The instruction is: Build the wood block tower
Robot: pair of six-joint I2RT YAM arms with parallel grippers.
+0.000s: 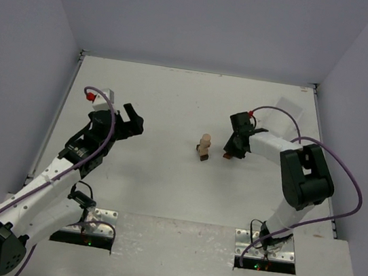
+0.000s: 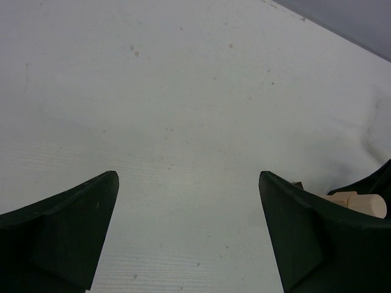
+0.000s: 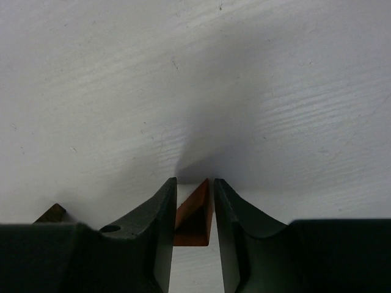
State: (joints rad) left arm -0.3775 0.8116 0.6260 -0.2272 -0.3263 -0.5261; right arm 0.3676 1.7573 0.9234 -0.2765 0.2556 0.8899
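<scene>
A small stack of wood blocks (image 1: 203, 146), pale tan on top with a darker piece at its foot, stands mid-table. Just right of it my right gripper (image 1: 229, 154) is down at the table. In the right wrist view its fingers (image 3: 195, 180) are closed in on a reddish-brown wedge (image 3: 197, 213) that rests on the white surface. A dark brown block corner (image 3: 52, 212) shows to the left of that gripper. My left gripper (image 1: 131, 120) is wide open over bare table (image 2: 188, 177), well left of the stack. Pale tan blocks (image 2: 357, 202) peek past its right finger.
Grey walls enclose the white table (image 1: 176, 96) on three sides. Purple cables loop from both arms. The arm bases are bolted to metal plates (image 1: 97, 225) at the near edge.
</scene>
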